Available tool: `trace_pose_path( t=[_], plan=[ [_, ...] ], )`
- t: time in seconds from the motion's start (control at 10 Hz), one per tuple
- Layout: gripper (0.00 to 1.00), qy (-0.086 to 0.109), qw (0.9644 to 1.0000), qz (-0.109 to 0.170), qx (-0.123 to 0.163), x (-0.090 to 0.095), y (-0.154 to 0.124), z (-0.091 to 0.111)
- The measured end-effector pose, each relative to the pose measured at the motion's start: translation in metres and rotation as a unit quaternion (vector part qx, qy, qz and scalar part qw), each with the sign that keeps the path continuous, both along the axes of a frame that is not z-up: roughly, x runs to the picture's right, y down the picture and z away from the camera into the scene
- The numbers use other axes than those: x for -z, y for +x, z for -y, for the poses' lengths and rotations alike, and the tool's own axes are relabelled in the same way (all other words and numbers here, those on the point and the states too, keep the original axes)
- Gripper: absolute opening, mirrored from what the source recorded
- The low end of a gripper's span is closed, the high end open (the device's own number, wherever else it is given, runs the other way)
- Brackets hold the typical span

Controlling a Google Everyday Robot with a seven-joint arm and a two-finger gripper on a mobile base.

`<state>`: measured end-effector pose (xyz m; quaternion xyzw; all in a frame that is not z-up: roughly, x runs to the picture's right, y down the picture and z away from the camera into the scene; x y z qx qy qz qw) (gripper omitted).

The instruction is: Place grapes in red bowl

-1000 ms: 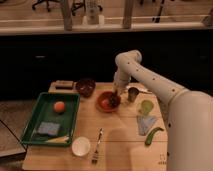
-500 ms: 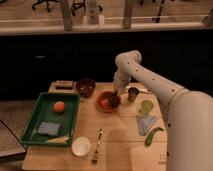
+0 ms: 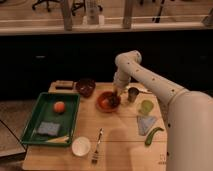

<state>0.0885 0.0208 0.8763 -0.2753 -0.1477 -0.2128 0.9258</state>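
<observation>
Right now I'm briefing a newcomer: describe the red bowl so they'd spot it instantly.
On the wooden table, look just right of the green tray. The red bowl lies under the gripper, brighter orange-red than the maroon bowl behind it.

Tool: hanging over the far right rim of the centre bowl, mid-counter.
Tray: lying left of that bowl, holding a round fruit and a sponge.
Cup: standing just right of the bowl.
Fork: lying near the front edge.

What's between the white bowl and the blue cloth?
A fork, in the camera view, lying beside the white bowl; bare table from there to the blue cloth. The gripper hangs farther back over the red bowl.
</observation>
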Motion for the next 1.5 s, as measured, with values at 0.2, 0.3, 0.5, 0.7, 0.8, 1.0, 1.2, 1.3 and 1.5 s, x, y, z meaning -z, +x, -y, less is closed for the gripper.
trace_pose_path(
  t=[0.2, 0.3, 0.5, 0.7, 0.8, 1.0, 1.2, 1.3, 1.5],
  plan=[
    [0.08, 0.000, 1.0000, 0.000, 0.000, 0.0000, 0.0001, -0.0001],
    [0.08, 0.000, 1.0000, 0.001, 0.000, -0.0001, 0.0001, 0.0000],
    [0.08, 0.001, 1.0000, 0.002, 0.000, -0.0010, -0.0002, -0.0008],
    [0.08, 0.001, 1.0000, 0.002, 0.000, -0.0010, -0.0007, -0.0010],
    [0.08, 0.001, 1.0000, 0.002, 0.000, -0.0009, -0.0002, -0.0008],
    [0.10, 0.001, 1.0000, 0.003, 0.000, -0.0015, -0.0001, -0.0013],
    [0.17, 0.002, 1.0000, 0.003, -0.001, -0.0014, 0.0012, -0.0010],
    [0.17, 0.002, 1.0000, 0.004, -0.001, -0.0017, 0.0007, -0.0011],
    [0.17, 0.003, 1.0000, 0.004, -0.001, -0.0017, 0.0020, -0.0012]
  ],
)
